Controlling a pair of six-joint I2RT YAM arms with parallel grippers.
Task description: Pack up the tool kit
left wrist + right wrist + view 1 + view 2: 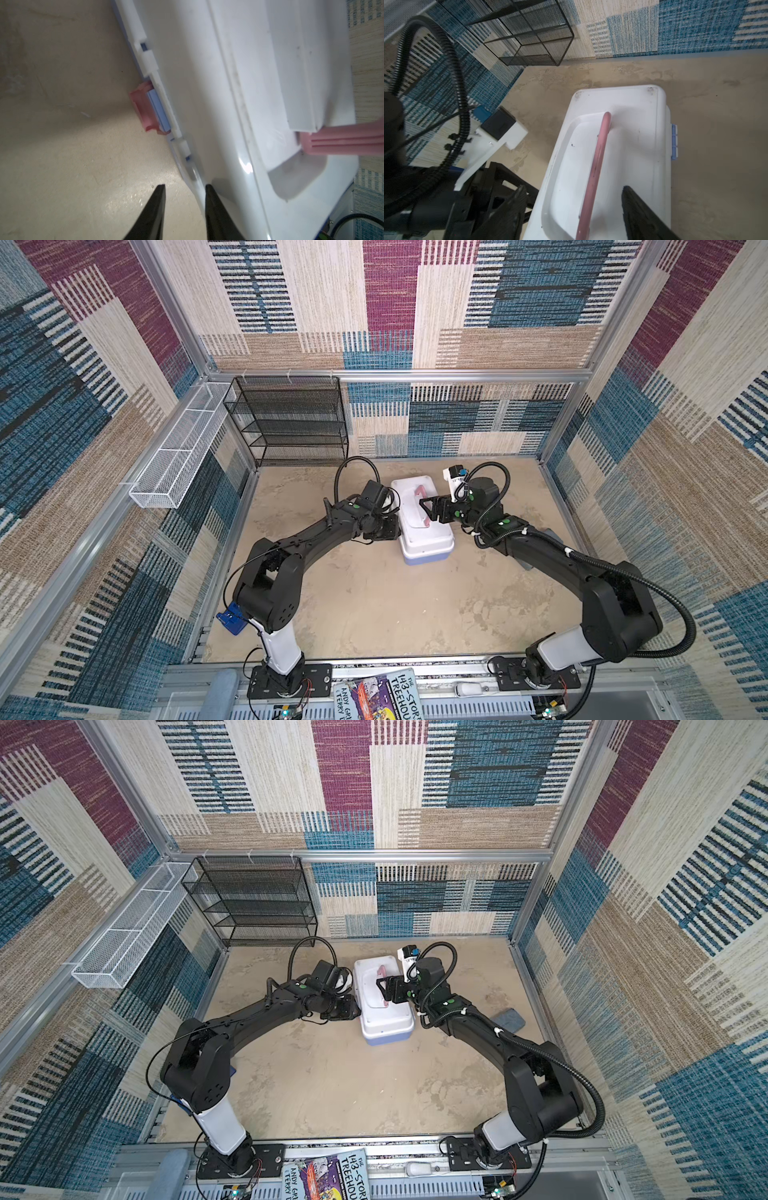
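The tool kit (424, 537) is a closed box with a white lid and light-blue base, standing on the floor in both top views (386, 1019). Its pink handle (602, 141) stands up from the lid's recess. My right gripper (573, 189) hangs over the lid (427, 511), open, with the handle between its fingers and touching neither. My left gripper (185, 187) is at the box's left side (386, 531), open with only floor between its fingers; one finger (214, 203) lies against the lid's edge. The pink latch (143, 110) hangs open just ahead of it.
A black wire-mesh rack (291, 418) stands at the back wall. A white wire-mesh basket (178, 456) hangs on the left wall. A blue-grey pad (509, 1019) lies on the floor behind the right arm. A book (382, 697) lies at the front rail.
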